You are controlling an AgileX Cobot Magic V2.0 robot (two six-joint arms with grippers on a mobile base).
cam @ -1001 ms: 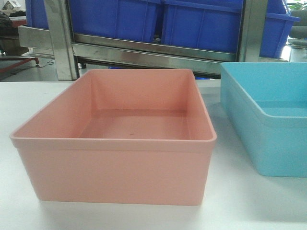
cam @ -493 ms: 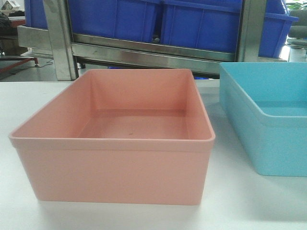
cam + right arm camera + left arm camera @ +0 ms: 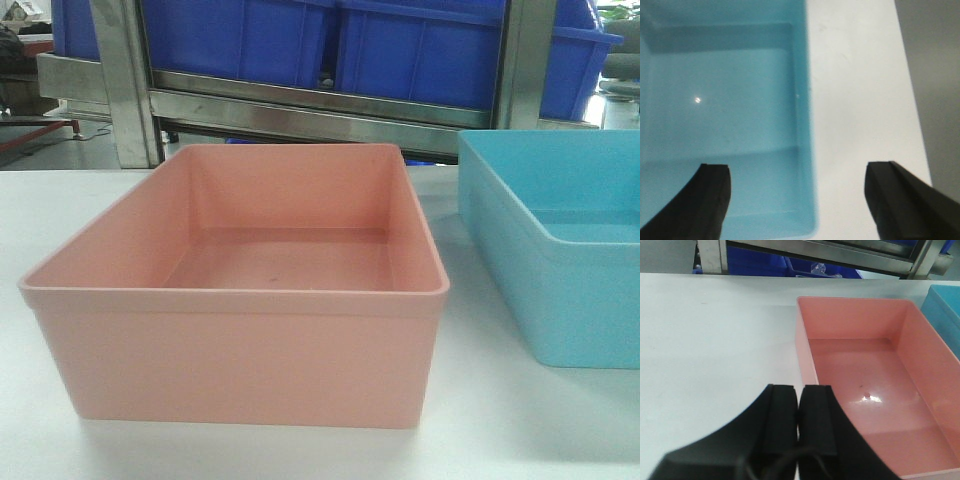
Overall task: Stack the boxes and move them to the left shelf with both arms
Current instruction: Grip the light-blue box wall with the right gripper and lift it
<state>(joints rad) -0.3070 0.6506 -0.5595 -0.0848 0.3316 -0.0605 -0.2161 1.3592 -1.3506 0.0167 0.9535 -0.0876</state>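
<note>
As far as I can see, nothing of the job is done yet. The pink box (image 3: 235,290) and the blue box (image 3: 560,250) sit side by side on the white tabletop (image 3: 520,430), near each other but apart. Both are empty and neither is nested in the other. The stacking, the lift and the carry to the left shelf all remain.

My left gripper (image 3: 799,390) hangs over bare tabletop near the pink box's left wall, jaws clenched on nothing. My right gripper (image 3: 797,170) has its jaws released and spread wide, straddling the blue box's right-hand wall. One is over the inside and the other over the tabletop, and neither touches the wall that I can tell.

Behind the boxes stands a metal rack (image 3: 125,80) carrying dark blue crates (image 3: 400,50). Nothing lies between the two boxes. I judge the left jaws must open before they can take a rim. No view shows me the left shelf.
</note>
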